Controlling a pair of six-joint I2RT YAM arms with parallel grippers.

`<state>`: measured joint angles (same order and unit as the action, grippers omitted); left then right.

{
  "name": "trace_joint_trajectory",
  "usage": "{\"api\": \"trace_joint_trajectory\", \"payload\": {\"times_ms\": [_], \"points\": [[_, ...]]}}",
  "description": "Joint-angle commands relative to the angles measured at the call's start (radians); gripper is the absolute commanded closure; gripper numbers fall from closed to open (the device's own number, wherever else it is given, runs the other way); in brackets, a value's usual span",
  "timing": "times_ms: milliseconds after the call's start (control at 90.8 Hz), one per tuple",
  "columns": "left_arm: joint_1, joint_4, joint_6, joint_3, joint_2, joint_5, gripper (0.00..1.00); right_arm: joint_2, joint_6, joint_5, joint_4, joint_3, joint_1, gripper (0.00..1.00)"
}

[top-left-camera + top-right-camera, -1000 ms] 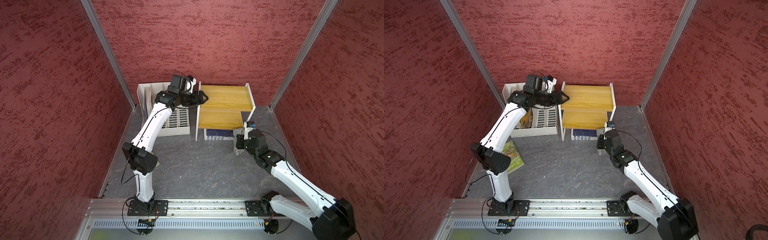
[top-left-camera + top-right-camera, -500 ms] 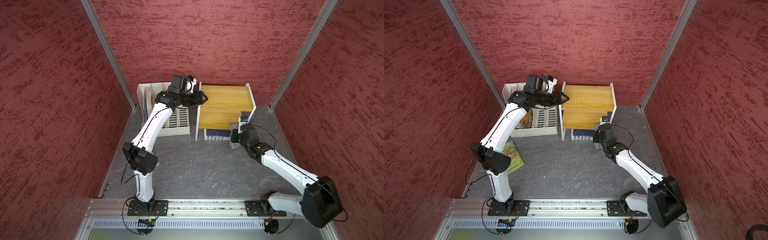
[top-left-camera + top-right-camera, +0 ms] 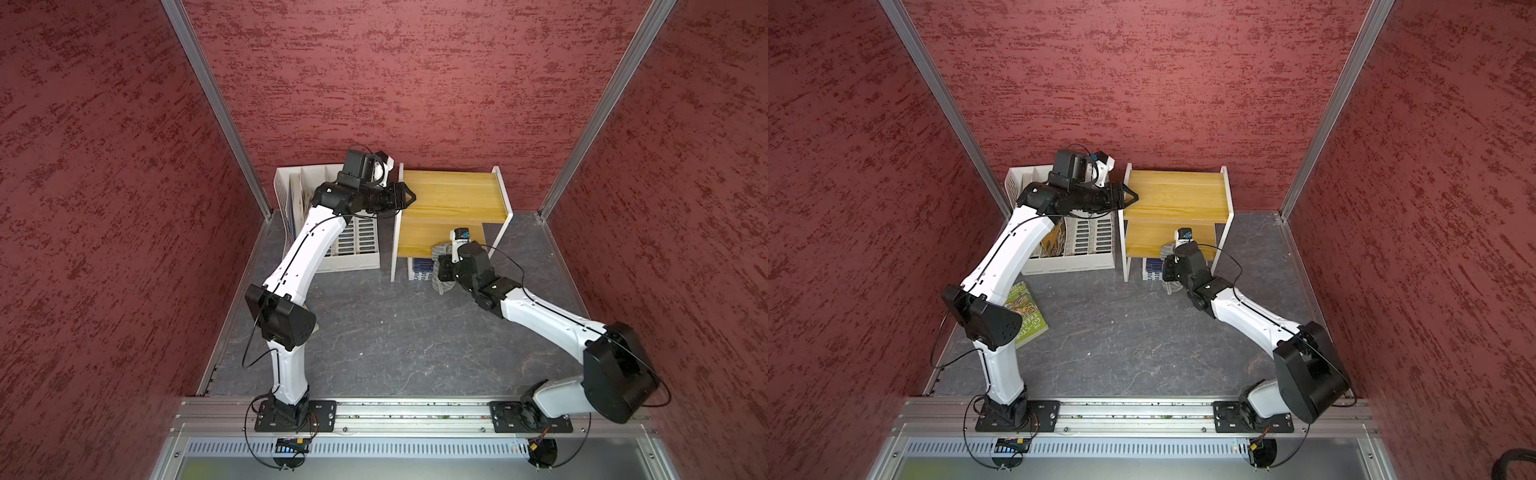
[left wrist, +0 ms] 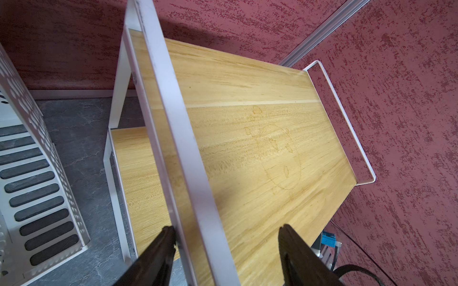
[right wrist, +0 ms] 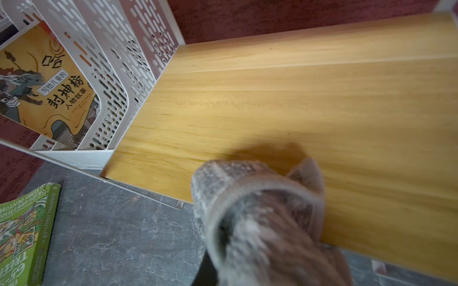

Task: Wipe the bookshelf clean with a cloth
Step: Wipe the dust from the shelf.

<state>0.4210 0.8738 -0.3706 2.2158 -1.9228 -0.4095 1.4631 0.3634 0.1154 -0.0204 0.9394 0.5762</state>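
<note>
1. Left pincer (image 4: 226, 229): jaws spread, straddling the top rail of the bookshelf's (image 3: 449, 195) side panel (image 4: 178, 138). One finger (image 4: 168, 235) touches the rail, the other is clear, over the upper board (image 4: 260, 148).
2. Right pincer (image 3: 444, 268): pressed together on the bunched cloth (image 5: 260, 210), which hides its fingers.
3. Cloth sits on the front edge of the lower board (image 5: 272, 111) and hangs over it.
4. Bookshelf stands on the desk (image 3: 374, 332) at the back wall, with the file organizer (image 3: 1071, 249) just beside it and a green book (image 3: 1027, 311) flat on the desk.
</note>
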Motion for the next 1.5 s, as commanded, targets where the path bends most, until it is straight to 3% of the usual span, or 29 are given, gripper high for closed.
{"api": "trace_joint_trajectory", "payload": {"times_ms": [0, 419, 716, 1036, 1300, 1488], "points": [[0.024, -0.020, -0.007, -0.012, -0.017, -0.034, 0.32, 0.063, 0.011, -0.023, -0.068, 0.062, 0.052, 1.00], [0.019, -0.022, -0.006, -0.026, -0.010, -0.021, 0.32, 0.237, -0.001, -0.037, -0.116, 0.198, 0.156, 1.00], [0.008, -0.019, -0.003, -0.019, -0.001, -0.022, 0.27, 0.141, -0.071, 0.029, -0.056, 0.123, 0.160, 1.00], [-0.049, 0.033, 0.037, -0.032, 0.065, 0.019, 0.18, 0.072, -0.312, 0.148, 0.044, 0.112, 0.284, 1.00], [-0.160, -0.034, 0.024, -0.244, 0.238, 0.024, 0.13, 0.177, -0.586, 0.296, 0.112, 0.238, 0.337, 1.00], [-0.258, -0.095, -0.002, -0.450, 0.374, 0.014, 0.13, 0.262, -0.720, 0.330, 0.147, 0.349, 0.338, 1.00]]}}
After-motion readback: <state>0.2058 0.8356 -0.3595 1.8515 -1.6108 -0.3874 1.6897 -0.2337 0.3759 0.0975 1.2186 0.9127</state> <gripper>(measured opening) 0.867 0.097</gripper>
